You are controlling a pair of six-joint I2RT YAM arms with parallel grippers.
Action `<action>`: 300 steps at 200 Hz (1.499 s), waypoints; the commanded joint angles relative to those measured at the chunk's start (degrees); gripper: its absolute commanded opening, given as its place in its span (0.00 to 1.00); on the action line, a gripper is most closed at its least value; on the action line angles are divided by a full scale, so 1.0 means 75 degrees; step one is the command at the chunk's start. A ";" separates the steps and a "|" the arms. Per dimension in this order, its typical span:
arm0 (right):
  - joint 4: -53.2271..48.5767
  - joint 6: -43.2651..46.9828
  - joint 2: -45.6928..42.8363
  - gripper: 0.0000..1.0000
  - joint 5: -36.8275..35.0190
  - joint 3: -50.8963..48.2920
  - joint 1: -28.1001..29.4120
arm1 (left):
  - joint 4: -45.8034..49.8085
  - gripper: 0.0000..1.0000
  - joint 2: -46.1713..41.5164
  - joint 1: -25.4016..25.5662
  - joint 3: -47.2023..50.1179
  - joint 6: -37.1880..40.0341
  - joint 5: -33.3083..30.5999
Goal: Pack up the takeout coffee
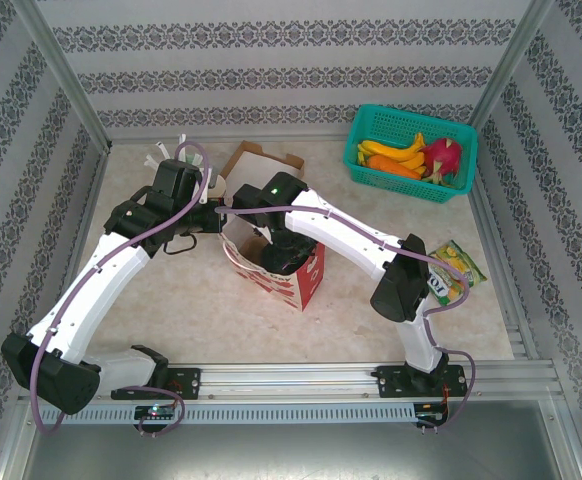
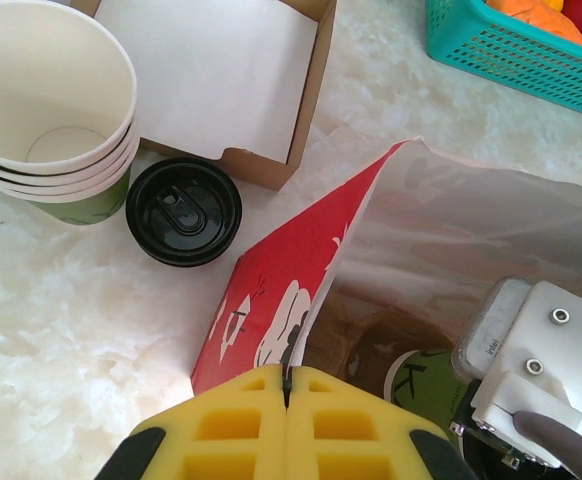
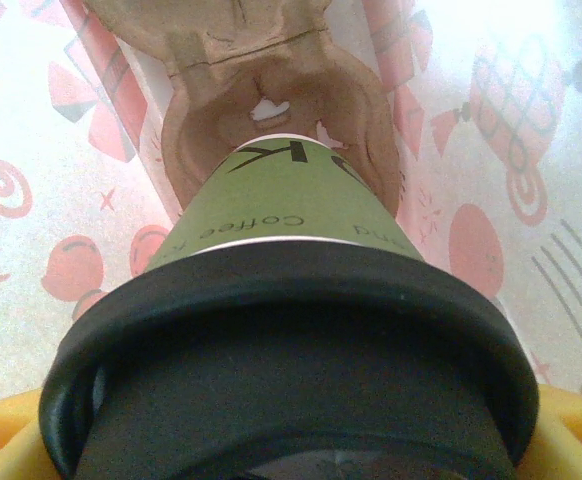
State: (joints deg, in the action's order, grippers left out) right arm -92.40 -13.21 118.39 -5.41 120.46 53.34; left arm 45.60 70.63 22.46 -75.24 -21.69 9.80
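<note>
- Left gripper (image 2: 286,390), bottom centre of the left wrist view: yellow fingers closed flat together, pinching the rim of the paper bag (image 2: 291,260) and holding its mouth open.
- Right gripper (image 3: 291,455): jaws set wide around the takeout coffee (image 3: 286,200). A yellow pad (image 3: 6,450) shows at either side of its black lid (image 3: 291,330), so the cup is held.
- The cup is inside the bag, with its base at a pocket of the brown pulp carrier (image 3: 271,120). I cannot tell whether it is seated.
- In the overhead view the bag (image 1: 306,285) stands mid-table with the right arm reaching down into it.

Doing it well, as I judge it:
- Keep the cup upright and bring it straight down, with the base centred on the pocket.
- Go gently on the lid, because a squeeze there could pop it off.
- The left side should keep the rim pulled back so the bag wall doesn't fold against the cup.
- Let go only once the carrier takes the weight, then lift out without snagging the bag.

Writing:
- The cup has dark print, seen upside down: a large "K" and a smaller "Coffee". The rest curves out of sight.
- The bag has red-and-white printed figures and no words I can read.
- The loose lid (image 2: 183,210) beside the stacked cups (image 2: 51,110), upper left, has moulded marks too small to read.
</note>
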 commanded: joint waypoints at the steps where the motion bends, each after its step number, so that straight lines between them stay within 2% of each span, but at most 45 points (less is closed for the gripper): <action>1: -0.0449 0.0074 0.0110 0.52 0.0088 -0.0100 -0.0081 | 0.0005 0.00 -0.0124 0.0041 -0.0163 0.0103 -0.0170; 300: -0.0016 0.0053 0.0200 0.52 0.0182 -0.0252 -0.0075 | -0.0034 0.00 -0.0034 0.0046 -0.0163 0.0081 -0.0053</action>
State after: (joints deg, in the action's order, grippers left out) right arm -92.14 -13.08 118.67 -4.51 119.66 53.34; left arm 45.65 70.67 22.46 -75.24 -21.69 9.80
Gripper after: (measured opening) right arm 0.819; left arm 0.050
